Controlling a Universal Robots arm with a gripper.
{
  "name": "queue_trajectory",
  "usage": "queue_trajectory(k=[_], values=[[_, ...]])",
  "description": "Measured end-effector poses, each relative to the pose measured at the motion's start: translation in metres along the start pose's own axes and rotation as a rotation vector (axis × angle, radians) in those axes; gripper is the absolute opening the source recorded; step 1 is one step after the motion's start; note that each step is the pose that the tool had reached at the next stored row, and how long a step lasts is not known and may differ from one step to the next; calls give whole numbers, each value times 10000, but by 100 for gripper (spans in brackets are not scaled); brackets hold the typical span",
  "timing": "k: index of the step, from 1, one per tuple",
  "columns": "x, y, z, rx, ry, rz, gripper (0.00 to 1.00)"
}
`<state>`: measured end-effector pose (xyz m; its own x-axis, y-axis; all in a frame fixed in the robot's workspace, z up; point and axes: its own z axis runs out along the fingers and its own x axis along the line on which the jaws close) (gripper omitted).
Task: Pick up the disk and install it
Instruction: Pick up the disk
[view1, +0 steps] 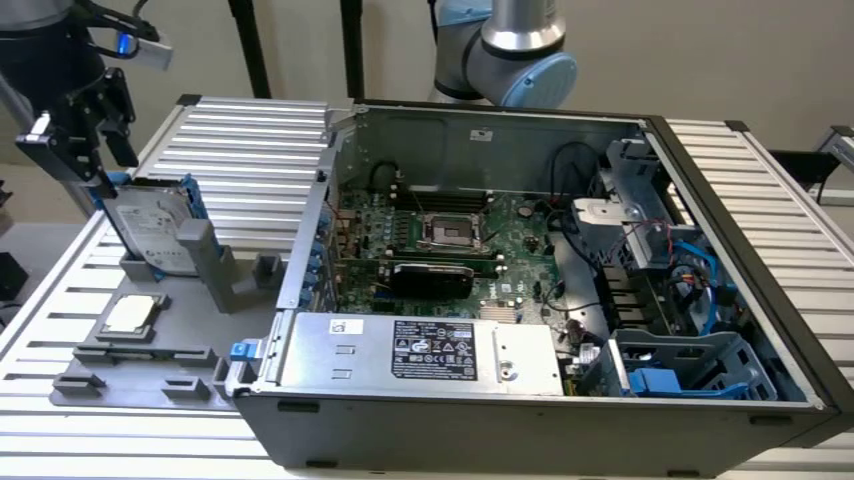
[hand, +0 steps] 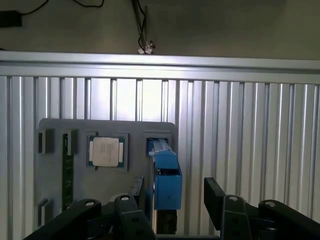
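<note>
Disk (view1: 147, 225) sits btwn fingers of my gripper (hand: 176, 199), jaws spread wide, nothing clamped. It stands upright, blue rail up, in grey fixture plate (view1: 200, 335). CPU chip (view1: 131, 313) lies nearby; open PC case (view1: 534, 425) on exterior view's right.

The arm (view1: 514, 60) is silver-grey with pale blue joint caps. The gripper (hand: 175, 195) is black, its links bearing 4 silver pins.
</note>
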<state>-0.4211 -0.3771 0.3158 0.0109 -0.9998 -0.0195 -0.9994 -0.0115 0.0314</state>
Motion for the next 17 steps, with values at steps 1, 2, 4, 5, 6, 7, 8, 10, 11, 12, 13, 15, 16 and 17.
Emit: queue_trajectory(k=[1, 2, 4, 5, 6, 7, 8, 10, 11, 12, 13, 15, 16, 17], values=[[3, 4, 18, 0, 0, -1, 60], [7, 7, 36, 2, -1, -1, 60], [17, 12, 71, 3, 0, -2, 60], [22, 13, 90, 7, 0, -2, 60], [27, 14, 107, 13, 0, -3, 60], [31, 14, 124, 21, 0, -3, 60], [34, 14, 140, 32, 0, -3, 60], [37, 13, 169, 72, 1, -7, 60], [38, 14, 183, 104, 1, -14, 60], [38, 16, 193, 131, 3, -21, 60], [38, 19, 203, 158, 3, -27, 60], [40, 32, 219, 183, 2, -34, 60], [41, 40, 225, 187, 2, -34, 60], [42, 44, 230, 189, 2, -34, 60]])
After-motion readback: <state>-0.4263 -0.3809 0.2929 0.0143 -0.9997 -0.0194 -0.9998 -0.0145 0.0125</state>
